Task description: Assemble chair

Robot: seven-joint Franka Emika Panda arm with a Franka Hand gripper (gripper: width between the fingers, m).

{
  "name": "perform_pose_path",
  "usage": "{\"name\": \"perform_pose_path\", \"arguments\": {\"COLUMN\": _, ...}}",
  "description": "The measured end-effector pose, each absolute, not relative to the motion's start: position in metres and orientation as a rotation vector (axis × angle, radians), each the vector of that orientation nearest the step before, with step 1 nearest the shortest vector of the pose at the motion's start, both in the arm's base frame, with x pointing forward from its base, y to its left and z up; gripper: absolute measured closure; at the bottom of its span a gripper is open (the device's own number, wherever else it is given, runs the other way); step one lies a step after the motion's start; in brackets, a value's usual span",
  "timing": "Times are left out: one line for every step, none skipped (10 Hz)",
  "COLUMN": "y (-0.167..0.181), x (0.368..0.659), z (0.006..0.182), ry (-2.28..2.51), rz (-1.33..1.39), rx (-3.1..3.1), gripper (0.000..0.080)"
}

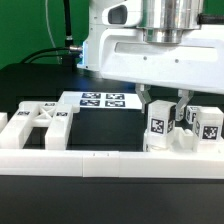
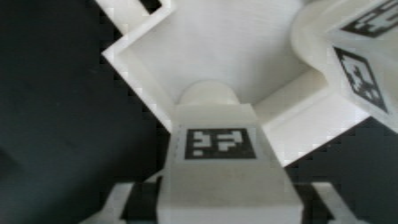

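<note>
Gripping the tagged white block [image 1: 158, 130] on the exterior view's right, gripper [image 1: 165, 110] closed narrow around it. Next, likely opening to let the block go.

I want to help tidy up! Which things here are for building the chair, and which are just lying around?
For the chair:
- tagged block in the fingers
- cross-braced white piece
- end tagged piece at the exterior view's right

Just lying there:
- marker board
- long white rail
- black table
</note>
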State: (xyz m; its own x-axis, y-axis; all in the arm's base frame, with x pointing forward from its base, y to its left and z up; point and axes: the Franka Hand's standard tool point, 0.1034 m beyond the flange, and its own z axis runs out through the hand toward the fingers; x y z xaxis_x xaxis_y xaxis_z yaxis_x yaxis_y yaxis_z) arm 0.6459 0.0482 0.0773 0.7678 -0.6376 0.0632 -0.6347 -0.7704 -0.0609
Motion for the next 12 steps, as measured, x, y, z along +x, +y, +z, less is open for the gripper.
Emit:
{"name": "perform_pose_path", "arguments": {"y": 0.048, "x": 0.646, "z": 0.077, "ry": 1.157, "rz": -0.125, "rx": -2.873, "gripper": 0.0512}}
{"name": "perform_pose_path", "arguments": {"y": 0.049, "x": 0.645, "z": 0.077, "ry": 1.376, "rz": -0.135, "rx": -2.749, "gripper": 0.0512}}
{"name": "perform_pose_path", "arguments": {"y": 0.051, "x": 0.643, "z": 0.077, "ry": 1.544, "rz": -0.143, "rx": -2.637, "gripper": 0.0512}}
{"name": "perform_pose_path", "arguments": {"y": 0.052, "x": 0.642, "z": 0.077, "ry": 1.703, "rz": -0.158, "rx": -2.516, "gripper": 0.0512}}
{"name": "perform_pose_path", "arguments": {"y": 0.053, "x": 0.641, "z": 0.076, "ry": 1.845, "rz": -0.168, "rx": -2.389, "gripper": 0.0512}}
{"name": "perform_pose_path", "arguments": {"y": 0.053, "x": 0.641, "z": 0.076, "ry": 1.921, "rz": -0.167, "rx": -2.325, "gripper": 0.0512}}
{"name": "perform_pose_path", "arguments": {"y": 0.053, "x": 0.641, "z": 0.076, "ry": 1.927, "rz": -0.166, "rx": -2.319, "gripper": 0.0511}}
{"name": "perform_pose_path", "arguments": {"y": 0.053, "x": 0.641, "z": 0.075, "ry": 1.896, "rz": -0.168, "rx": -2.348, "gripper": 0.0511}}
{"name": "perform_pose_path", "arguments": {"y": 0.053, "x": 0.64, "z": 0.074, "ry": 1.841, "rz": -0.165, "rx": -2.402, "gripper": 0.031}}
{"name": "perform_pose_path", "arguments": {"y": 0.054, "x": 0.639, "z": 0.073, "ry": 1.776, "rz": -0.145, "rx": -2.465, "gripper": 0.031}}
{"name": "perform_pose_path", "arguments": {"y": 0.057, "x": 0.64, "z": 0.075, "ry": 1.65, "rz": -0.157, "rx": -2.556, "gripper": 0.0185}}
{"name": "perform_pose_path", "arguments": {"y": 0.061, "x": 0.64, "z": 0.075, "ry": 1.453, "rz": -0.168, "rx": -2.679, "gripper": 0.0157}}
